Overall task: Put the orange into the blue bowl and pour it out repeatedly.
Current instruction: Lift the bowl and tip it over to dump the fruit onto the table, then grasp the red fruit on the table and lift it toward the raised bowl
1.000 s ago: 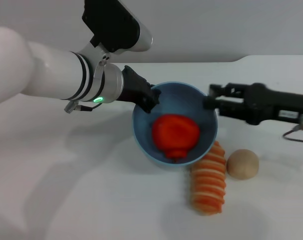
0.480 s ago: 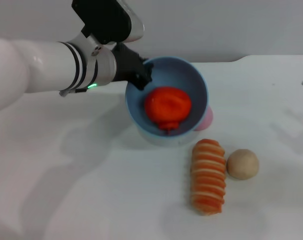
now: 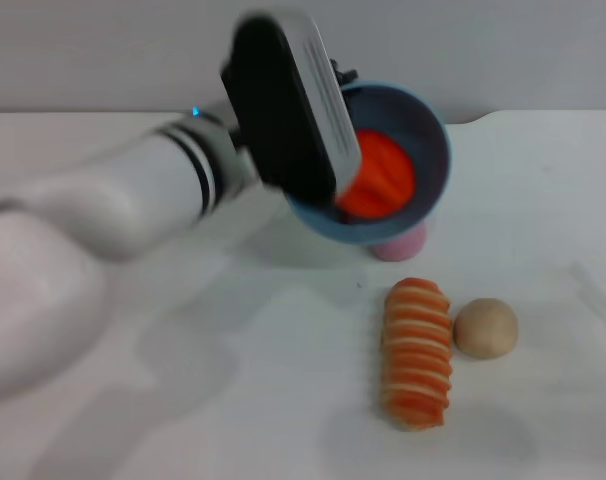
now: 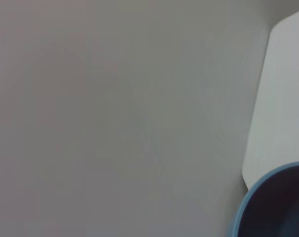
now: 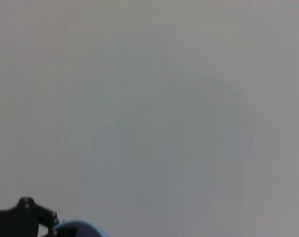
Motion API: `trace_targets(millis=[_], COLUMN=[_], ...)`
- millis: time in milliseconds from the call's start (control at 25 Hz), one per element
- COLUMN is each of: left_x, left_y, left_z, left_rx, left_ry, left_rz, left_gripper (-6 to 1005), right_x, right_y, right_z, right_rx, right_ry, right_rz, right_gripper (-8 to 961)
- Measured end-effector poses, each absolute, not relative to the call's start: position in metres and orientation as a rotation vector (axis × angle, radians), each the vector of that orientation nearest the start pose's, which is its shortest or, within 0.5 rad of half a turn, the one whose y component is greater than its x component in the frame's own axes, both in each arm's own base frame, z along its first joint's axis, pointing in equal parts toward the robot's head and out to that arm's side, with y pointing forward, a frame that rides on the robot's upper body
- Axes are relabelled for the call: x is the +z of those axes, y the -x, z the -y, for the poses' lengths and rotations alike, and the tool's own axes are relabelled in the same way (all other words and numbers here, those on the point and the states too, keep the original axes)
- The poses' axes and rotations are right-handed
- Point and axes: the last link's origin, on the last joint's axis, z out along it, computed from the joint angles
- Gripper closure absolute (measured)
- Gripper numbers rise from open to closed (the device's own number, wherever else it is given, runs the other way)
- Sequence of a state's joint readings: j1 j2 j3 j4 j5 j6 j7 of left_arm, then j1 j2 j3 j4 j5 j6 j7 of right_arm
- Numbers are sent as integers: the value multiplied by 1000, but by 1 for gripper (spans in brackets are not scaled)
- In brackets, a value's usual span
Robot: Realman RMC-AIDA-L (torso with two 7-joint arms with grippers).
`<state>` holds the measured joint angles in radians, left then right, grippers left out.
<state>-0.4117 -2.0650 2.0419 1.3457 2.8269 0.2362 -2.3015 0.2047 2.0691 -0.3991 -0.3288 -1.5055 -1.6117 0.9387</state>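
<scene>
The blue bowl (image 3: 423, 140) is held up off the table (image 3: 183, 400) by the left gripper (image 3: 335, 75), which is clamped on its rim at the far side, and the bowl is tipped toward the camera. The orange (image 3: 378, 180) is seen inside the tipped bowl, low against its wall. A striped loaf (image 3: 417, 352) and a tan ball (image 3: 485, 327) are lying side by side on the table below, and a pink thing (image 3: 403, 243) is partly hidden under the bowl; the right gripper is not seen.
</scene>
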Motion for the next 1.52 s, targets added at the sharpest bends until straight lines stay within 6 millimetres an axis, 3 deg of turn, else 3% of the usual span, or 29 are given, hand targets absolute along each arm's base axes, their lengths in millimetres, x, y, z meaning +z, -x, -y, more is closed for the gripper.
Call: trace_targets(millis=[200, 480, 720, 920, 1160, 1240, 1320, 1520], left_x=[-76, -76, -82, -66, -25, -9, -7, 4], left_y=[113, 137, 149, 139, 128, 132, 136, 152], left_z=[-342, -313, -304, -322, -377, -401, -405, -423], left_rx=[-71, -58, -63, -168, -209, -195, -176, -43], left_ry=[2041, 1786, 1753, 1828, 2142, 2266, 2291, 2361], left_rz=[-656, -884, -900, -584, -94, 158, 212, 541], left_gripper=[999, 999, 1000, 1000, 1000, 1000, 1000, 1000], right_x=[32, 31, 27, 25, 35, 43, 45, 39], right_y=[-353, -346, -343, -345, -346, -342, -340, -328], right_z=[-243, -253, -257, -263, -280, -288, -292, -311], right_rx=[1084, 1103, 1114, 1113, 1107, 1068, 1041, 848], right_ry=[1865, 1880, 1880, 1864, 1890, 1974, 2026, 2287], right_rz=[-691, -672, -687, -750, -851, -859, -891, -1108], right_gripper=[217, 218, 219, 219, 220, 220, 220, 221])
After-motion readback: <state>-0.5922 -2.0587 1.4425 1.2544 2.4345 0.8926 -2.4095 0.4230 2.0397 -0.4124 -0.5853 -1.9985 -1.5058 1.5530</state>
